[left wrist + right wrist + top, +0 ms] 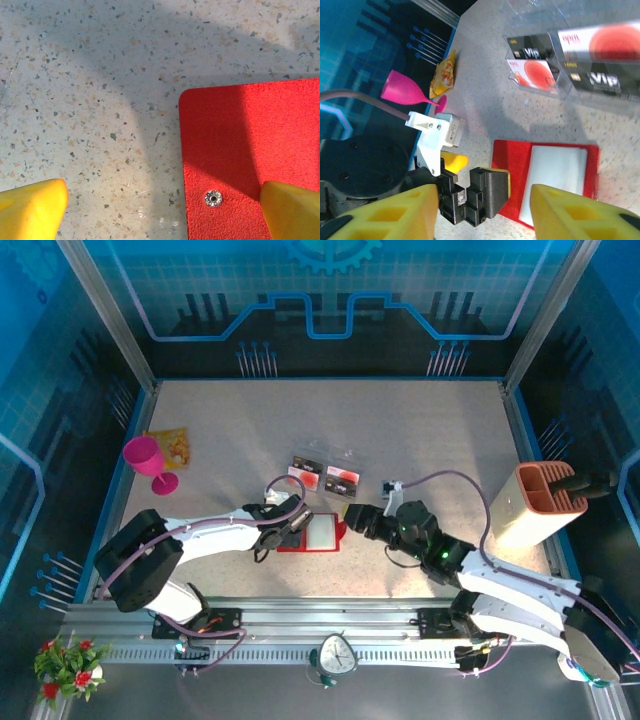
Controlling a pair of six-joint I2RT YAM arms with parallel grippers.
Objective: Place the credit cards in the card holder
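Observation:
The card holder (318, 533) lies open on the table, red with a pale whitish inside (555, 175). My left gripper (292, 529) is open and straddles its left edge: one yellow fingertip (292, 210) is over the red flap (250, 150) by a metal snap, the other (30, 207) over bare table. My right gripper (348, 520) is open at the holder's right edge, with nothing between its fingers (395, 215). Four credit cards (308, 468) (341, 480) lie just behind the holder inside clear sleeves; the right wrist view shows two of them (535, 70) (600, 50) with red round marks.
A pink goblet (148, 462) and a yellow-orange packet (172, 448) stand at the left. An orange-brown two-slot rack (540, 502) stands at the right edge. A small clock (337, 653) and flowers (65, 665) sit by the front rail.

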